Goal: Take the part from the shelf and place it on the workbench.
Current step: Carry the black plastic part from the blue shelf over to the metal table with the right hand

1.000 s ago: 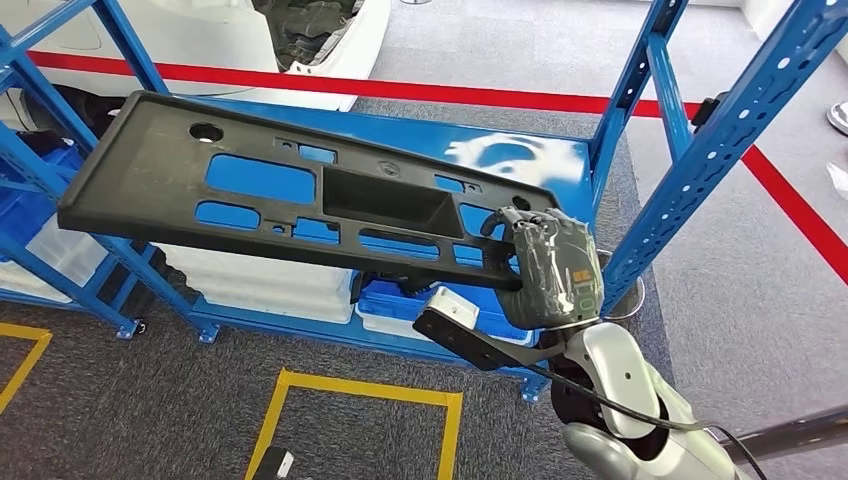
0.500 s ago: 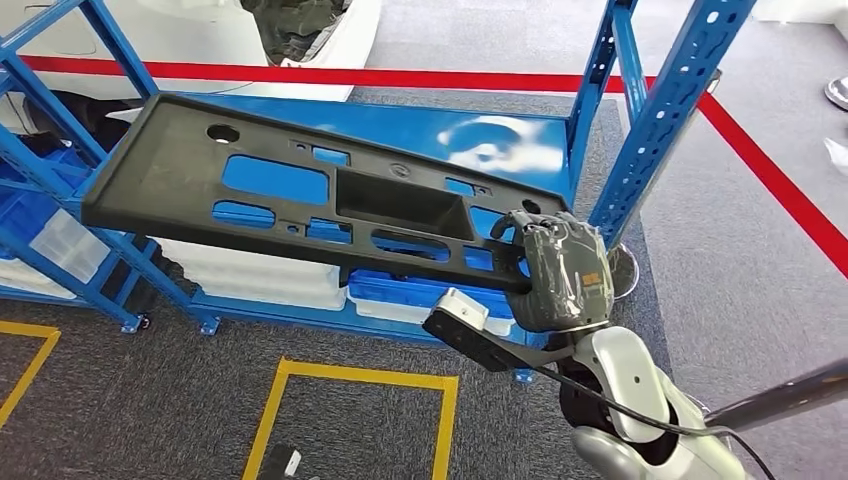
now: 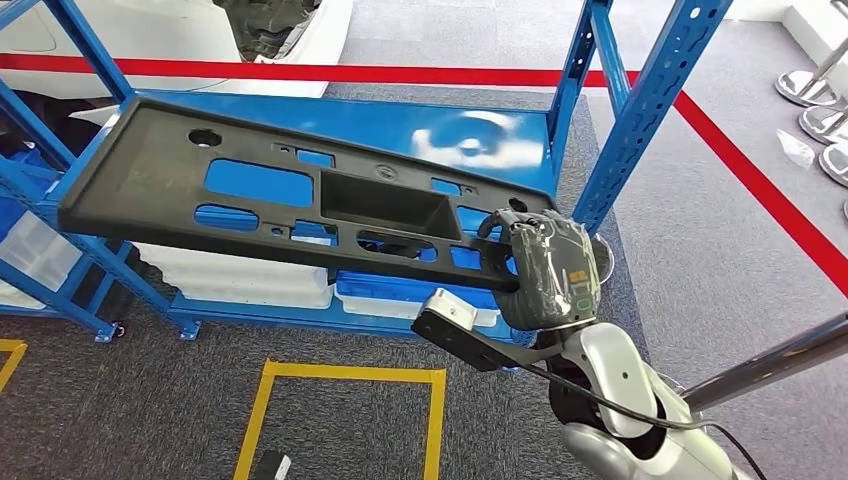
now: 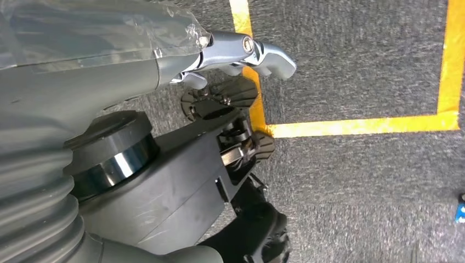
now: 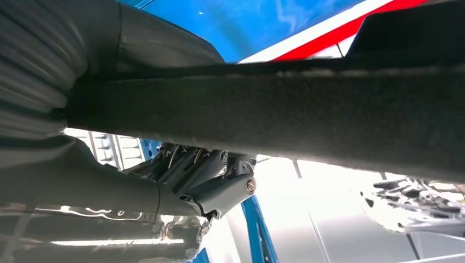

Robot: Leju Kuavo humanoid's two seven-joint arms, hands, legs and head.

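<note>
The part (image 3: 150, 190) is a long black plastic panel with several cut-outs and a recessed pocket in its middle. It hangs in the air in front of the blue shelf (image 3: 400, 125), tilted a little, its far end reaching out to the left. My right hand (image 3: 545, 270) grips its right end, fingers wrapped around the near edge. In the right wrist view the panel's dark underside (image 5: 301, 115) crosses the picture above the curled fingers (image 5: 219, 192). My left hand (image 4: 241, 49) hangs over the carpet with nothing in it, fingers apart.
Blue shelf uprights (image 3: 640, 110) stand just right of the panel. White and blue bins (image 3: 240, 275) sit on the lower shelf. A yellow floor square (image 3: 340, 375) lies below me, a red line (image 3: 760, 170) runs to the right, and a metal pole (image 3: 780, 360) slants at lower right.
The whole view has shifted, so the shelf sits further left and more floor shows at the right. My right hand keeps its hold on the panel's right end.
</note>
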